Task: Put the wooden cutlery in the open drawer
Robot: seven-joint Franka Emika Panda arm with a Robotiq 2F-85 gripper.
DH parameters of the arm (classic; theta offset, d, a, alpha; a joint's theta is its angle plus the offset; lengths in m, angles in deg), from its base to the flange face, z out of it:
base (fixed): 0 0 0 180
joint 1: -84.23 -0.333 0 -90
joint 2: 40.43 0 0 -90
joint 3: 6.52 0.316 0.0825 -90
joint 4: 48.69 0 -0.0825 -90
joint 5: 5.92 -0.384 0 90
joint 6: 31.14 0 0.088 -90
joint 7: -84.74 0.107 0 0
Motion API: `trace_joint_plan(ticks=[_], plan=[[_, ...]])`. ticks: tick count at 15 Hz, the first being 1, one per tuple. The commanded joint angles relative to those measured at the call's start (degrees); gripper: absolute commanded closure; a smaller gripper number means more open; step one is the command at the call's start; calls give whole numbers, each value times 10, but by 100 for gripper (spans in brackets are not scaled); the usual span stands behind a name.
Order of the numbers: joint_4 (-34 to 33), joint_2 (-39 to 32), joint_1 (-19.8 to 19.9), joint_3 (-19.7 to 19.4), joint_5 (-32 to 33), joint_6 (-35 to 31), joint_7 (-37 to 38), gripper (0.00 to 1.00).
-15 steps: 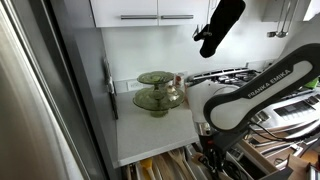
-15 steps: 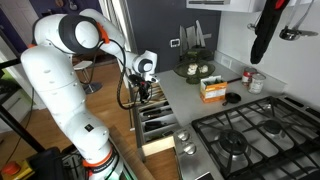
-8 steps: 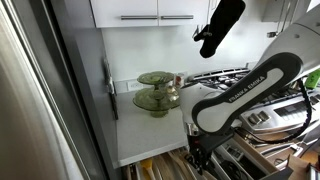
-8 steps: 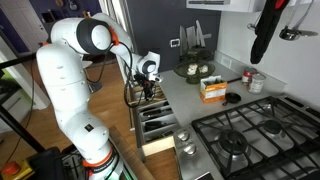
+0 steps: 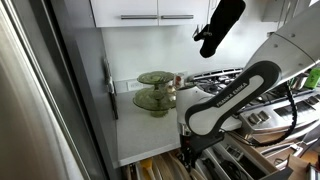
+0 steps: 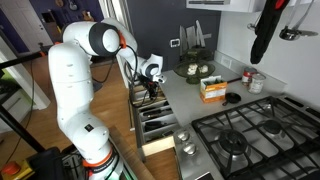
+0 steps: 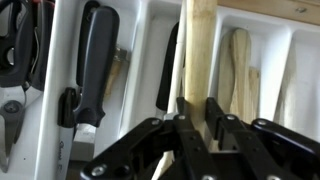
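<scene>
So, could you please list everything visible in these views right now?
drawer: one, open, white cutlery tray inside
wooden utensil: one, pale wood, gripped above the tray
black-handled utensils: several, black, in tray compartments
wooden spoon: one, pale, in a tray compartment
glass stands: two, green, counter corner
oven mitt: one, black, hanging above the hob
gas hob: one, black, counter
box: one, orange, on the counter
gripper: one, black, shut on the wooden utensil
arm: one, white, over the drawer

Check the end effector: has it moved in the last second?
Yes. Holding the wooden utensil, the end effector has shifted left over the open drawer, now nearer below the green glass stands.
</scene>
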Motion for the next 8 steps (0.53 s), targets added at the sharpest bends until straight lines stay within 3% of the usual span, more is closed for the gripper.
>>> trace_joint_plan(ticks=[1,8], plan=[[-17,-27,5,-5,-18,-26,-5,94],[-36,-49,14,-7,-47,-71,-13,94]])
